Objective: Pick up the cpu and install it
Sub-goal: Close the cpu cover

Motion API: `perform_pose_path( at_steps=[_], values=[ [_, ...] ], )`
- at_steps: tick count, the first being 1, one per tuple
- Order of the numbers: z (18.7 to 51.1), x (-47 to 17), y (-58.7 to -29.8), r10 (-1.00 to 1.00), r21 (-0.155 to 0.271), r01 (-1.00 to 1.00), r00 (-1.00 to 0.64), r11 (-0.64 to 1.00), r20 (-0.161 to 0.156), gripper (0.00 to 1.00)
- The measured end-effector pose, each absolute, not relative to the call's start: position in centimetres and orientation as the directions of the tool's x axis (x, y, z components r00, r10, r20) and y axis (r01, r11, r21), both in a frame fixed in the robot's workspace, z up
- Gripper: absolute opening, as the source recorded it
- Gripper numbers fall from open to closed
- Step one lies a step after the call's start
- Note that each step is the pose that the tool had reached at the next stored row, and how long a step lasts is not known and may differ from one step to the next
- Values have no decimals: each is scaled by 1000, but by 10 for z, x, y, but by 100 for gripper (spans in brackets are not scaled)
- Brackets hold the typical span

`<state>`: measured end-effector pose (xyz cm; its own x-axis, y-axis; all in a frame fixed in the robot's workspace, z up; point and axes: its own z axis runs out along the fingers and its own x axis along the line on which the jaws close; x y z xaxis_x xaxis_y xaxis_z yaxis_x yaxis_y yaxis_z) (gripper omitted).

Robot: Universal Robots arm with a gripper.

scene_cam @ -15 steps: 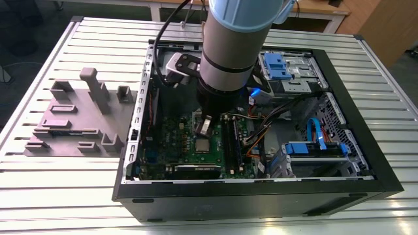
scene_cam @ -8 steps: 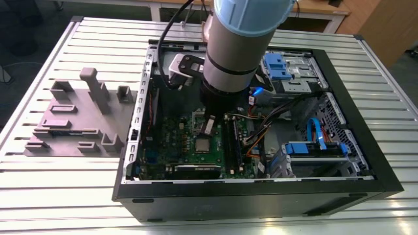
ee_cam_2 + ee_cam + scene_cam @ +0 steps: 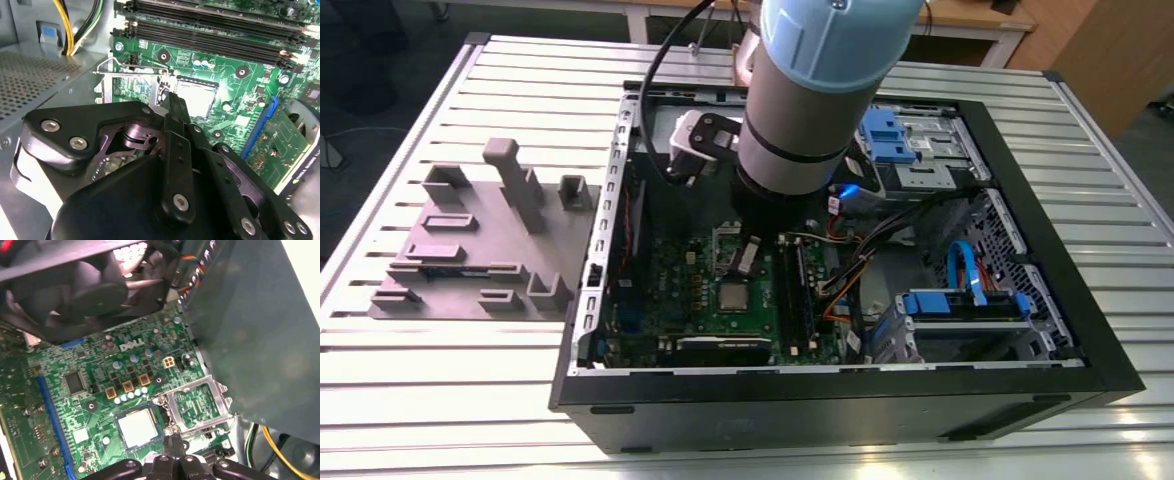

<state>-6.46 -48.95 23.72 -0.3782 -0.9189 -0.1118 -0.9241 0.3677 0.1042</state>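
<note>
The cpu (image 3: 136, 427) is a small silvery square lying flat in its socket on the green motherboard (image 3: 95, 385); it also appears as the cpu (image 3: 196, 95) and the cpu (image 3: 735, 296). The silver hinged socket frame (image 3: 197, 405) stands flipped open beside it. My gripper (image 3: 172, 440) hangs just above the board at the cpu's edge, on the side toward the open frame. Its thin black fingertips (image 3: 176, 102) are pressed together with nothing between them. The cpu is free of the fingers.
The open computer case (image 3: 607, 230) walls in the board on all sides. Dark memory slots (image 3: 210, 20) run next to the socket, and a black fan (image 3: 75, 285) sits at the board's end. Yellow cables (image 3: 70, 25), blue drive bays (image 3: 907, 140) and a grey fixture block (image 3: 480, 250) lie around.
</note>
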Motion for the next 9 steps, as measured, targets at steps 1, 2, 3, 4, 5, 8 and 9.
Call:
perform_pose_path(
  at_steps=[1,2,3,4,5,8,9],
  values=[
    [237,-65,-490,-914,104,-919,-391,381,-112,11],
    [237,-65,-490,-909,104,-914,-402,392,-112,11],
    [236,-65,-490,-904,104,-909,-413,403,-112,11],
    [236,-65,-490,-900,104,-906,-421,411,-112,11],
    [236,-64,-490,-897,104,-902,-428,418,-112,11],
    [236,-64,-490,-894,104,-899,-435,424,-112,11],
    [236,-64,-490,-893,104,-899,-436,426,-112,11]
  ],
)
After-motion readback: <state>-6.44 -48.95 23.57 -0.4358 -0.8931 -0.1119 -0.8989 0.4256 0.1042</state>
